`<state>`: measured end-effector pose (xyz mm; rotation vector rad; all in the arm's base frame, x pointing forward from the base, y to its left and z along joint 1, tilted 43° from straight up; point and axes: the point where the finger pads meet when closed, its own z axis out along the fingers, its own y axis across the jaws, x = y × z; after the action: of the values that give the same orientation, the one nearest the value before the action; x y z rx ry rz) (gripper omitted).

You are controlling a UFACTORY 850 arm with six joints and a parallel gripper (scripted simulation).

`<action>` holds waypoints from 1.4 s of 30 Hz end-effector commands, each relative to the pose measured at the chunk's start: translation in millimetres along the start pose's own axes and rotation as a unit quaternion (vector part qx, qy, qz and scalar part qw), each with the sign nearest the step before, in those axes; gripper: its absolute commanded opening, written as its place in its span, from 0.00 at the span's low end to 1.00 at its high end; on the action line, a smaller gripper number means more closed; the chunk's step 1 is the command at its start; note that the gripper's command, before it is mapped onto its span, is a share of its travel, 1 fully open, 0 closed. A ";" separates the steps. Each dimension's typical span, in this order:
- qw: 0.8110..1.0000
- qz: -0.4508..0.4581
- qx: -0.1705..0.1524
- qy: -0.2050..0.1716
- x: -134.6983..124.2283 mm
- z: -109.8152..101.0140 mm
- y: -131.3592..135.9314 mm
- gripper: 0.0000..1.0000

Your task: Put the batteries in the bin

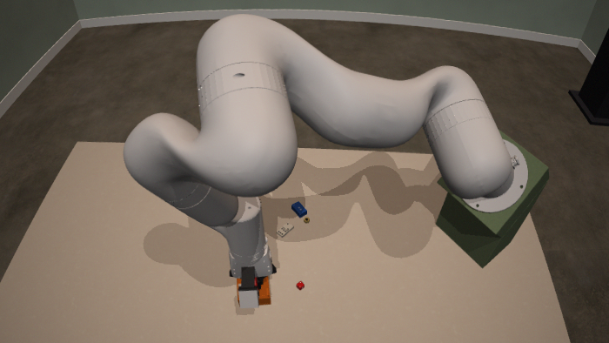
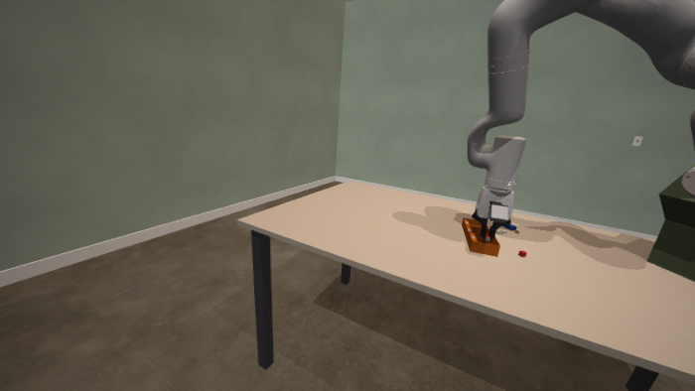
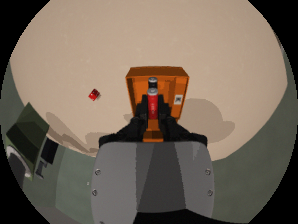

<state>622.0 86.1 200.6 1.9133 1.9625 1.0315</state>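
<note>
Over the orange bin (image 1: 264,299) (image 2: 484,248) (image 3: 157,71) on the table (image 1: 370,300) (image 2: 397,238) (image 3: 150,40), the hand (image 2: 487,237) (image 3: 152,102) pinches the red battery (image 2: 487,238) (image 3: 153,111), which, released too high, might strike the black battery (image 3: 153,82) lying inside and bounce over the wall.

The cylindrical battery (image 3: 153,105) is showing red with a silver end; the bins (image 1: 265,299) (image 2: 484,248) (image 3: 131,95) are glowing orange, the die (image 1: 300,285) (image 2: 522,253) (image 3: 94,94) bright red.
</note>
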 end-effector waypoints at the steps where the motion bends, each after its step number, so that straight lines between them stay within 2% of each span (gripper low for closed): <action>1: 1.000 0.000 -0.001 0.000 0.0 7.9 0.8 0.00; 16: 1.000 0.000 -0.001 0.000 -0.7 9.3 0.0 0.00; 17: 1.000 0.000 -0.001 0.000 -0.7 9.3 0.0 0.28; 34: 1.000 0.000 -0.001 0.000 -0.7 9.2 0.1 0.28; 39: 1.000 0.000 -0.001 0.000 -0.7 -15.7 -0.1 0.28; 42: 1.000 0.000 -0.001 0.000 -0.7 -20.0 0.0 0.28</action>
<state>615.4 81.7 208.7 1.9107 1.9598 1.0325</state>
